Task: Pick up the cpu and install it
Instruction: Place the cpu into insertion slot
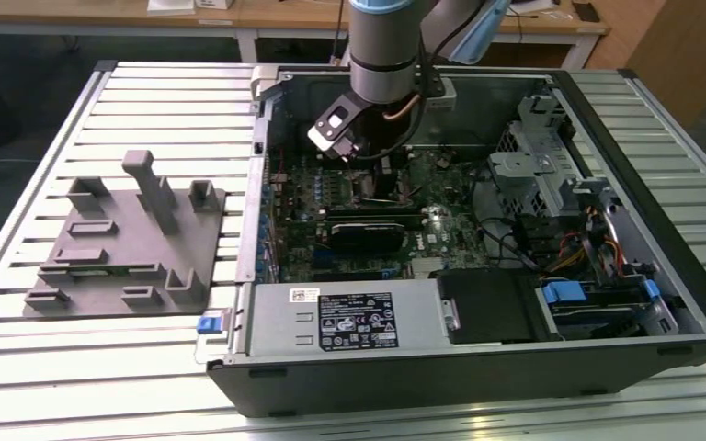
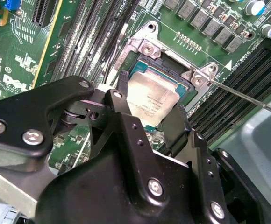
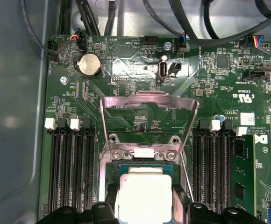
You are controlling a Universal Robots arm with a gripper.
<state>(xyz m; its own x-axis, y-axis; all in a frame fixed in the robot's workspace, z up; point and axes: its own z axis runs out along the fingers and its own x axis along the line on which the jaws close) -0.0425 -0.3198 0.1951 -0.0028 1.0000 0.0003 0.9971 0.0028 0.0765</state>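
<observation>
Operator: Where did we have the cpu (image 2: 155,95) at that point?

Checker: Inside the open computer case (image 1: 647,276), right at the socket (image 2: 140,43) on the motherboard (image 3: 140,70). In both wrist views it lay within the socket's frame and square to it. We could not tell whether it was fully down.

Operator: And the tool (image 2: 148,108)?

Checker: Mostly open and holding the cpu, with its black fingers (image 2: 123,88) against two opposite edges of the chip. The load plate (image 3: 135,99) stood raised at one edge of the socket. The thin lever (image 2: 247,97) was swung clear to one side, so nothing blocked the opening.

Operator: What did we judge mattered for doing it well?

Checker: Keeping the chip flat and its edges parallel to the frame, we thought. Any tilt or sideways drag would likely harm the contacts beneath. So we wanted a straight, gentle seating with no pressing, and the fingers kept off the frame and the memory slots (image 3: 72,172) beside it.
</observation>
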